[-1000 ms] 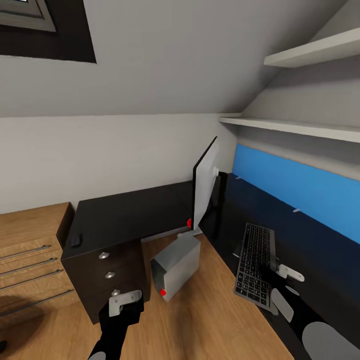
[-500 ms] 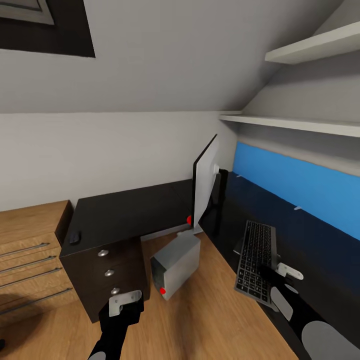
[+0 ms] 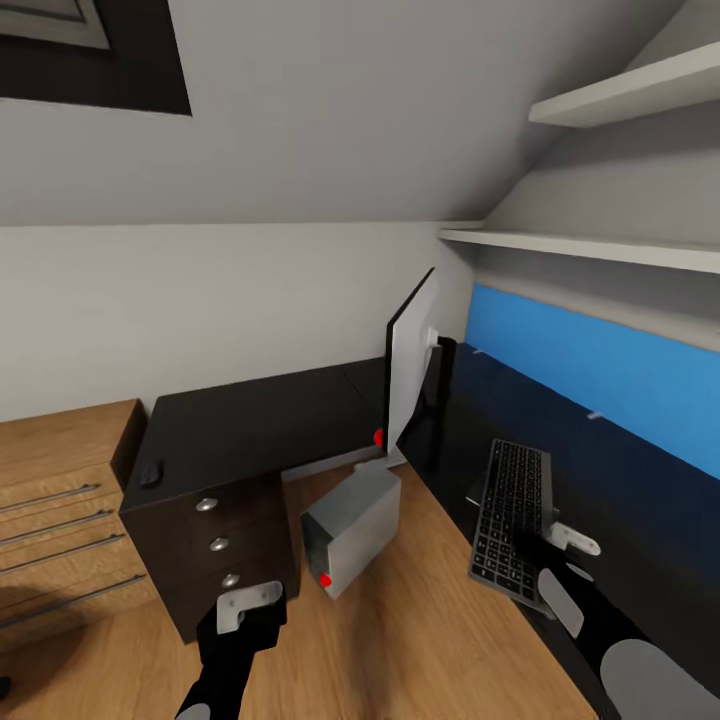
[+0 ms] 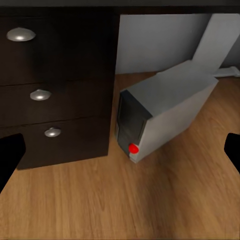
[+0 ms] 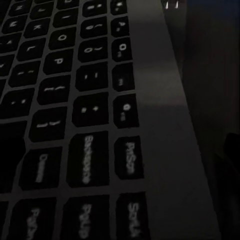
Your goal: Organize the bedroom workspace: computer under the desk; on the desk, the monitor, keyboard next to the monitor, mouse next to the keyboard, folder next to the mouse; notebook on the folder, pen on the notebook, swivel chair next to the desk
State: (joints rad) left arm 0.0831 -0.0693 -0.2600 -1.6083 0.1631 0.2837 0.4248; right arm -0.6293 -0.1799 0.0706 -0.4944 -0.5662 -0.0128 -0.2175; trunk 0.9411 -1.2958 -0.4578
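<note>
The black L-shaped desk (image 3: 260,430) wraps the corner. The monitor (image 3: 410,370) stands edge-on at the desk's corner. Beneath it, the grey computer (image 3: 352,528) sits tilted on the wood floor beside the drawers (image 4: 50,95), its red light facing me. The small black mouse (image 3: 150,473) lies at the desk's left end. My right gripper (image 3: 540,552) is open over the keyboard (image 3: 510,510), which lies on the desk's right wing at its front edge. My left gripper (image 3: 245,608) hovers open over the floor, its fingers (image 4: 10,155) spread wide, facing the computer (image 4: 160,110).
A wooden cabinet (image 3: 60,480) with long bar handles adjoins the desk's left end. A bright blue wall panel (image 3: 600,370) and white shelves (image 3: 600,250) run along the right wall under a sloped ceiling. Open wood floor lies between the drawers and the right wing.
The right arm has shifted slightly, while the keyboard has stayed put on the desk. The left arm, computer, monitor and mouse have stayed put.
</note>
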